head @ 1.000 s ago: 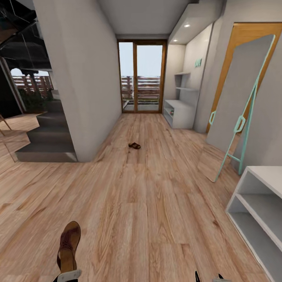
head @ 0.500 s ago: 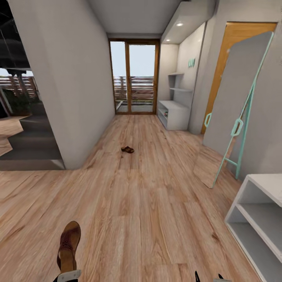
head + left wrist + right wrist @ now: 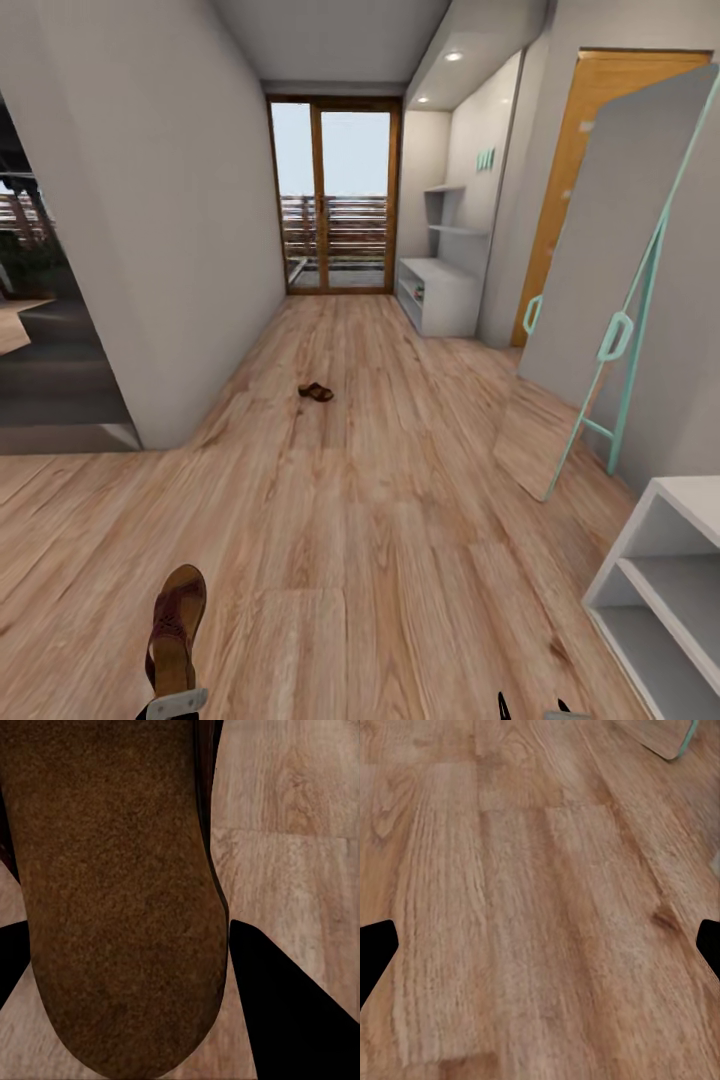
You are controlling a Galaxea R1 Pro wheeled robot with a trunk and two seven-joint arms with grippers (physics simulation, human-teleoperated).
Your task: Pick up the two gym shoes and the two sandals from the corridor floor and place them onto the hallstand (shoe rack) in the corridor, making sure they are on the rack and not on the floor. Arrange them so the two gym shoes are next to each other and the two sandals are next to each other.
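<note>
A: Sandal (image 3: 176, 627), brown leather with a tan footbed, long and rounded at the toe. It sits in the left gripper (image 3: 120, 967), whose dark fingers (image 3: 289, 1009) are clamped on either side of it. The left wrist view meets its grainy, suede-like sole.

B: And its mate?

A: The second sandal (image 3: 315, 392) lies small and flat on the corridor floor (image 3: 380, 520), well ahead, near the corner of the grey wall. The floor is pale brown plank with clear wood grain.

B: The rack?

A: The hallstand (image 3: 440, 295) stands far down the corridor by the glazed door, pale grey, boxy, with stepped shelves above it. A plain white open-shelf unit (image 3: 660, 590) is close on the right.

B: The right gripper (image 3: 540, 945)?

A: Spread wide over bare planks, nothing between its fingertips.
</note>
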